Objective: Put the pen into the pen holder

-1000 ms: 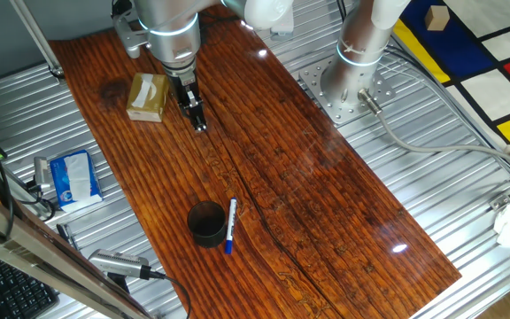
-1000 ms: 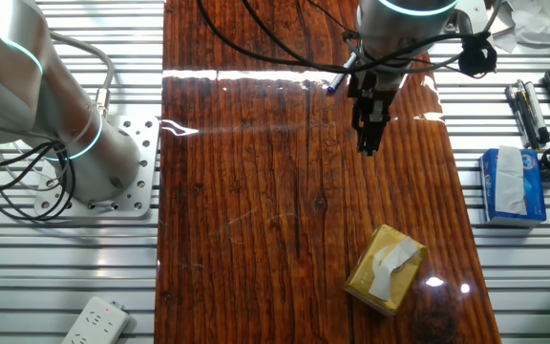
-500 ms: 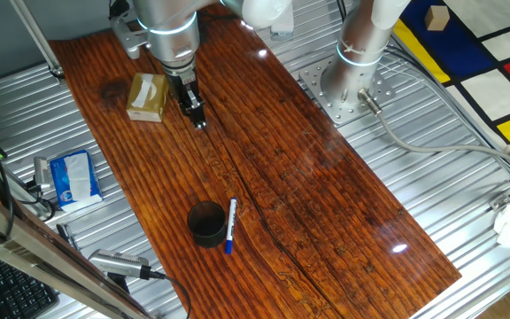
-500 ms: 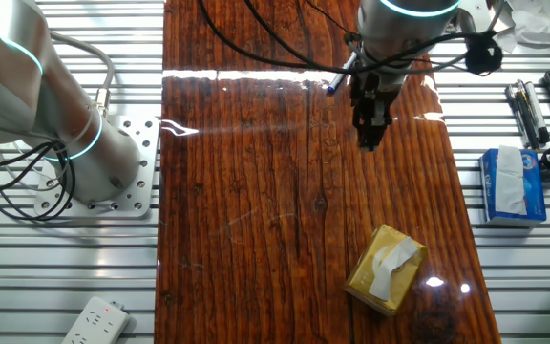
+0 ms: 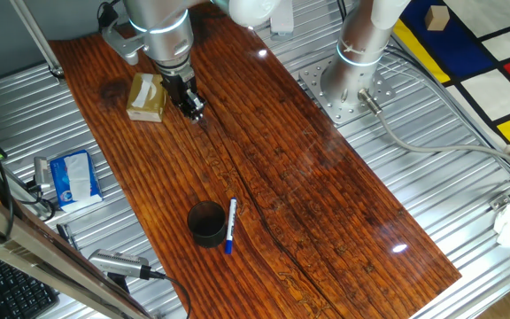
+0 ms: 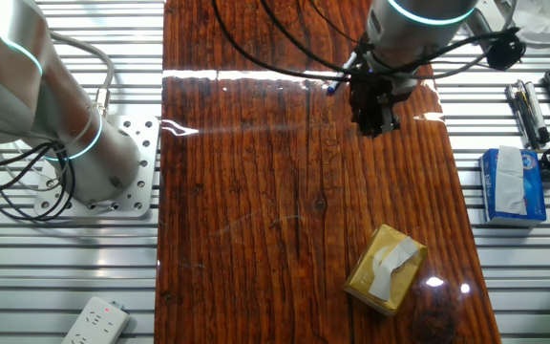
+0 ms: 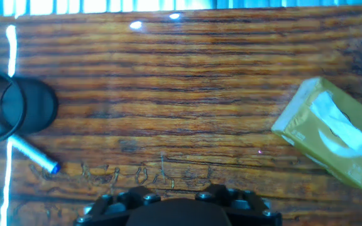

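Note:
The pen (image 5: 230, 226), white with a blue cap, lies flat on the wooden table just right of the pen holder (image 5: 206, 223), a short black cup. In the hand view the pen holder (image 7: 28, 104) stands at the left edge and the pen (image 7: 32, 156) lies beside it. In the other fixed view only the pen's blue end (image 6: 333, 88) shows past the arm, and the cup is hidden. My gripper (image 5: 195, 112) hangs over the far part of the table beside the tan box, well away from the pen. Its fingers look pressed together and hold nothing.
A tan tissue box (image 5: 146, 96) lies next to the gripper and shows in the hand view (image 7: 329, 133). A blue tissue pack (image 5: 73, 177) and a silver tool (image 5: 118, 264) lie off the table's left edge. The arm's base (image 5: 352, 84) stands at the right.
The gripper has stayed in place, its wrist turning. The pen and the cup have not moved.

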### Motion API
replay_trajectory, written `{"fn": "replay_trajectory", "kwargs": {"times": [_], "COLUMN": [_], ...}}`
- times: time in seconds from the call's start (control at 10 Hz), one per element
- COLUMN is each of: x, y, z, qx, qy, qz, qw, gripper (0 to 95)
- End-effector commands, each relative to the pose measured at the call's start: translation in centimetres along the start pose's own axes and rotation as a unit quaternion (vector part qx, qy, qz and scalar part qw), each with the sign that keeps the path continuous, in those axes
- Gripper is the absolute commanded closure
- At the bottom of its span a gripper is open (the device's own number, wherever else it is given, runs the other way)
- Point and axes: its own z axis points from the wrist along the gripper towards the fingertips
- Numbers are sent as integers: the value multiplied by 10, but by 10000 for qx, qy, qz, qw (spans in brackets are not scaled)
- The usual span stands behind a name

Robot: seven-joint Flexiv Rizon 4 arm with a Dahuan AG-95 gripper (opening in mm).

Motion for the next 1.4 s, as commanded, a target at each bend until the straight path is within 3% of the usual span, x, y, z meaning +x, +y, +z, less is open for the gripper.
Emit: {"fn": "replay_trajectory", "kwargs": {"times": [0.1,0.5,0.6,1.1,1.4], "x": [0,-4,-8,-31,-31], "y": [0,3,6,26,26], "z": [0,1,1,-5,-5], "qx": [5,125,193,367,399], "qy": [5,48,85,185,200], "qz": [-107,-773,-1164,-1569,-1759], "qw": [9999,9969,9930,9868,9834], "gripper": [950,950,950,950,950]}}
